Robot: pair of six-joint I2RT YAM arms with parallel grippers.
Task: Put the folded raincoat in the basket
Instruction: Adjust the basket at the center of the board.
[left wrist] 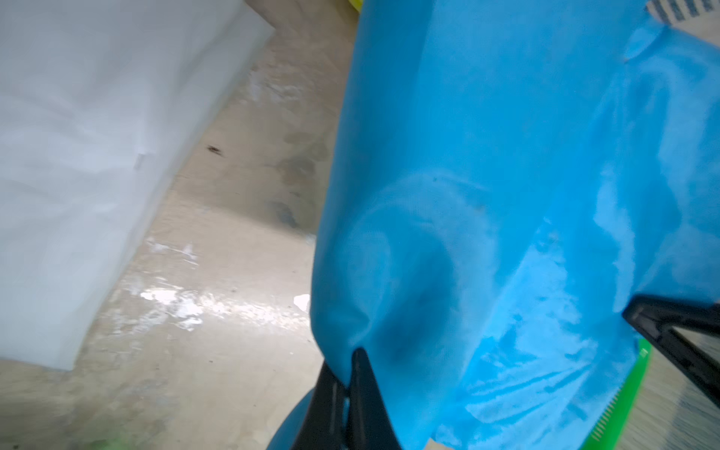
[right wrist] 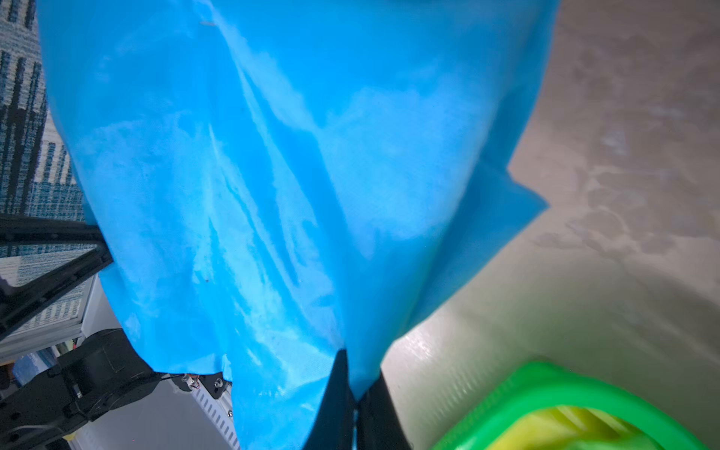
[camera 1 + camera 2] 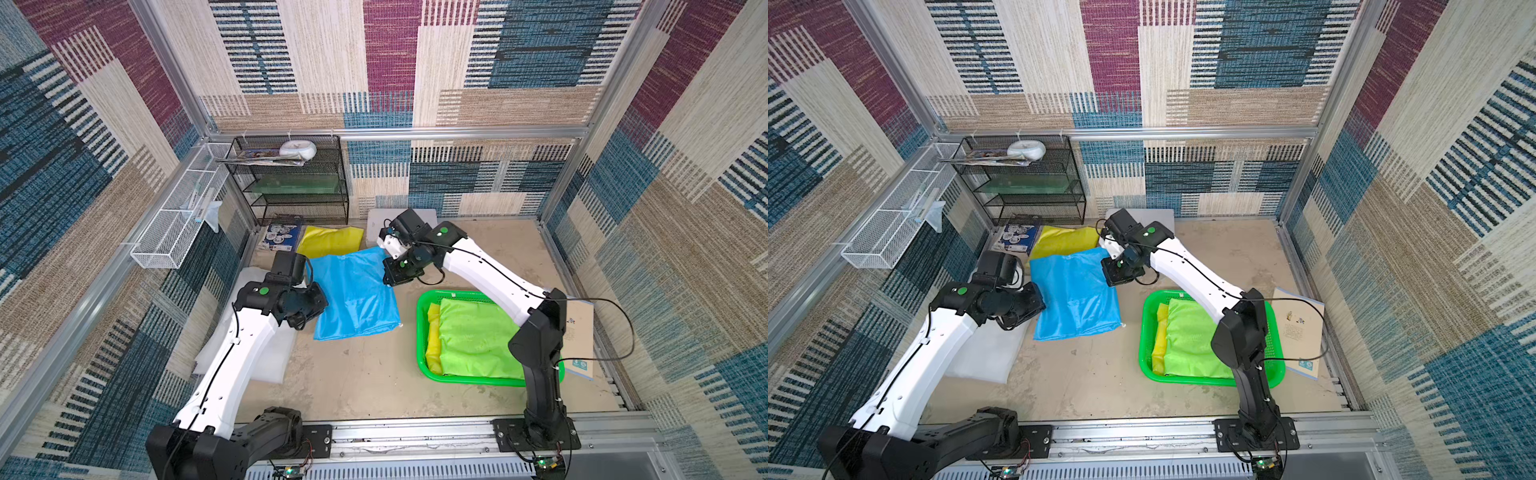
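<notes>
A blue folded raincoat is held between both arms, left of the basket. My left gripper is shut on its left edge, and blue fabric fills that wrist view. My right gripper is shut on its far right corner, with the cloth draping away from the jaws. The bright green basket sits on the table under the right arm. It holds a light green folded raincoat and a yellow one. Its rim shows beside the right jaws.
Another yellow folded raincoat lies at the back, next to a blue printed booklet. A white foam sheet lies under the left arm. A black mesh rack and a white wire basket stand at the back left. A pale booklet lies right of the basket.
</notes>
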